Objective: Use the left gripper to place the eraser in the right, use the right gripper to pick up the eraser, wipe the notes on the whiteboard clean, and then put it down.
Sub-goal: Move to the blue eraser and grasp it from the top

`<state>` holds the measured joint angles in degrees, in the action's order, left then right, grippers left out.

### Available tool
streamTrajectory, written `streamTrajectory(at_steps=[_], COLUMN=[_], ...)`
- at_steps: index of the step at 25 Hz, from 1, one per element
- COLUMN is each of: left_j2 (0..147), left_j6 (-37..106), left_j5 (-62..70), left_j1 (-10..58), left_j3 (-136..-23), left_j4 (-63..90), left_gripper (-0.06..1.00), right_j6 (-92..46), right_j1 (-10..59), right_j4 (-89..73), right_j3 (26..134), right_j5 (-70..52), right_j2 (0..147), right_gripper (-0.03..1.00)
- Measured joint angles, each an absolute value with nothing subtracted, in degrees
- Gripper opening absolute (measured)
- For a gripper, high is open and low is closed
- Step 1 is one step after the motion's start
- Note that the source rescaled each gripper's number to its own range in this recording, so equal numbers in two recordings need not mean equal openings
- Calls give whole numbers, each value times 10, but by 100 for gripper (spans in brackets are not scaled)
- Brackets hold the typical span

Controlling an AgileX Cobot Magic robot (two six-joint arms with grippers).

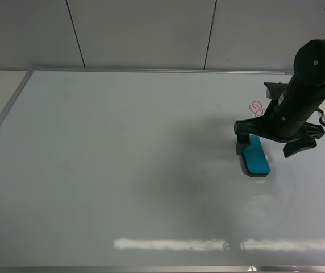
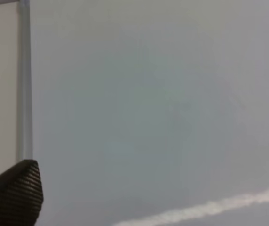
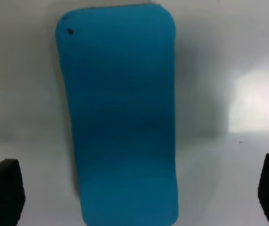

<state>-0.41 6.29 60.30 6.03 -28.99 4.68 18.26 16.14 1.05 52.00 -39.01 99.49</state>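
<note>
Hovering my right hand [image 3: 137,193] over the eraser [image 3: 120,117], fingers spread wide, nothing held. The teal eraser lies flat on the whiteboard [image 1: 123,170], lengthwise between my fingertips and clear of both in the wrist view. From the high camera the right hand [image 1: 269,149] sits over the eraser's [image 1: 255,156] far end; it hovers there without touching. My left hand [image 2: 146,193] is also wide and empty, over bare board beside the silver frame [image 2: 24,84]. Beyond the eraser, the red notes [image 1: 257,107] sit near the far edge. Grey panelled wall [image 1: 140,34] behind.
</note>
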Motion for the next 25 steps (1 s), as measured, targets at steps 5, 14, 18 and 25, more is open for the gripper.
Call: streamTrajectory(at_steps=[5,14,18,25], left_j2=[-4,-4,-4,-4], left_j6=[62,62,62,62], left_j5=[603,603,603,603], left_j1=[60,60,60,60], left_j3=[-290,-290,-290,-290], left_j4=[47,47,47,47], left_gripper=[100,100,100,100], right_j6=[178,168,167,167], right_j1=[162,164,164,164], right_j4=[11,11,8,8], right_j3=[520,520,520,520], right_j5=[-387,-374,-374,-369], right_j2=[1022,1040,1040,1040], right_gripper=[100,100,100,87])
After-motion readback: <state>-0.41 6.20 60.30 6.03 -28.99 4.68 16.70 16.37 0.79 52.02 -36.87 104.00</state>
